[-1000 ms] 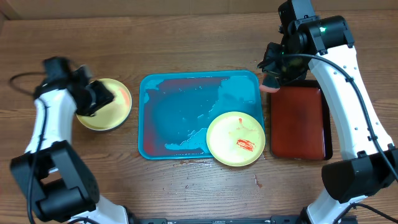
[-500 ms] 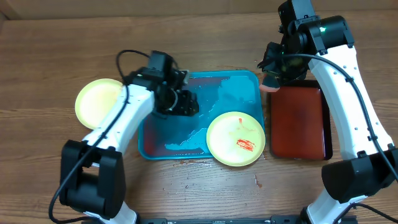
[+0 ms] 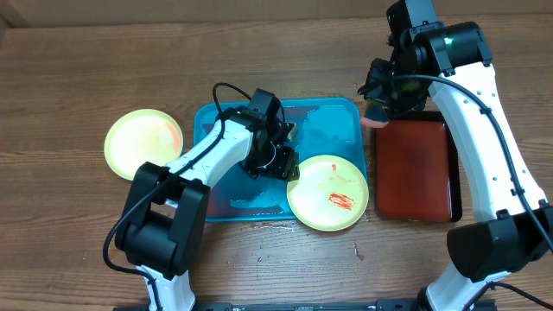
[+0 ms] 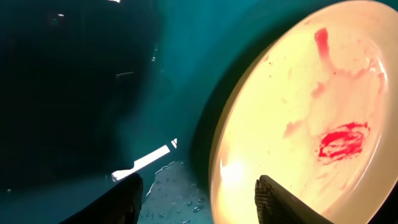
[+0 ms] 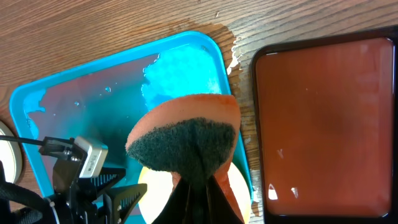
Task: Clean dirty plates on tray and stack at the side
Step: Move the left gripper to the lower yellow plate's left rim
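Left gripper is open wide, its fingers straddling the left rim of the smeared plate at the tray's near right corner. Right gripper, farther away, clamps the sponge.

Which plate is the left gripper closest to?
The red-smeared plate on the tray's right end; the left gripper hovers at its edge. The other plate lies off-tray, far left.

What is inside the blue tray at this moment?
One plate with a red smear lies in the near right corner of the tray, whose floor is wet. The left tool is open at the plate's edge. The floor under plate and arm is covered.
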{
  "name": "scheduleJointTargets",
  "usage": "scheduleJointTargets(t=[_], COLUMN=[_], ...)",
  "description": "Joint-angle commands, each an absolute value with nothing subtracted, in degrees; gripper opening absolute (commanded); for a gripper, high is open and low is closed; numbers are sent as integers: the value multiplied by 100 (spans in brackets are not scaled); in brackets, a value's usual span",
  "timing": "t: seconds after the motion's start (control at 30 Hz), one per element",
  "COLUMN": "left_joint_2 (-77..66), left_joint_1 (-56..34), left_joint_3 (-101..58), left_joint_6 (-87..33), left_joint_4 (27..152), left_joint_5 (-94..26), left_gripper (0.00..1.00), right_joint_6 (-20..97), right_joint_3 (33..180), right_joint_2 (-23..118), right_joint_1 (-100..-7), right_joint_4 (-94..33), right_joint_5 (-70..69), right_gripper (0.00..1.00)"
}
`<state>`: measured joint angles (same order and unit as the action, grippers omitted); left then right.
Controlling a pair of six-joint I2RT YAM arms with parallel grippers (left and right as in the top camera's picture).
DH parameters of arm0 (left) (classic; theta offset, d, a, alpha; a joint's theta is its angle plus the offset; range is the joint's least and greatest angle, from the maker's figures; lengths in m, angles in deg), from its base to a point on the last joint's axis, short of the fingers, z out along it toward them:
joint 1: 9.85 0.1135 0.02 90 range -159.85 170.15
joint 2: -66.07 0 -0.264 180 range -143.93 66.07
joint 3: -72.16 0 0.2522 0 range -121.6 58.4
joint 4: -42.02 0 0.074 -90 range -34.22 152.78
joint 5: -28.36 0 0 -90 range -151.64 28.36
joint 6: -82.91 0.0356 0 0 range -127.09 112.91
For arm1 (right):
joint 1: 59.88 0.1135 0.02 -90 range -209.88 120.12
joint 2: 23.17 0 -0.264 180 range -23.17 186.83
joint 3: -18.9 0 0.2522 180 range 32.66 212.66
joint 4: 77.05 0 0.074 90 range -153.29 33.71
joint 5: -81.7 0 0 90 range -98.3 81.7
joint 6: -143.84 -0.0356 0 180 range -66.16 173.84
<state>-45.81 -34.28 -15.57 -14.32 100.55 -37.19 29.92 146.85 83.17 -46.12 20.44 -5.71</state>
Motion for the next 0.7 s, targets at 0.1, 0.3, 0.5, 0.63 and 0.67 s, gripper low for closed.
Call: scheduleJointTargets(t=[0.1,0.3,0.5,0.63,0.67], left_joint_2=[-4801,-4954,-5077,-5083,-5083], left_joint_1=[-3465,-3465,-3465,-3469,-3478], left_joint_3=[-1555,-1555,-1555,-1555,-1555], left_joint_6=[-1132,-1086,-1084,-1010,-977], left_joint_4=[10053,10053,10035,10022,10011], left_joint_5=[-3610,-3608,-3605,-3603,-3603], left_gripper=[52,48,45,42,41], right_joint_6=[3025,3025,3025,3025,3025], right_joint_3=[14716,14716,14714,14714,14714], right_joint_2=[8237,8237,8237,8237,8237], right_joint_1=[-4618,-4618,-4618,-4618,-4618], right_joint_4=[2020,1998,1974,1954,1954], right_joint_5=[-562,-562,-562,-562,-562], right_gripper=[4,4,4,4,4])
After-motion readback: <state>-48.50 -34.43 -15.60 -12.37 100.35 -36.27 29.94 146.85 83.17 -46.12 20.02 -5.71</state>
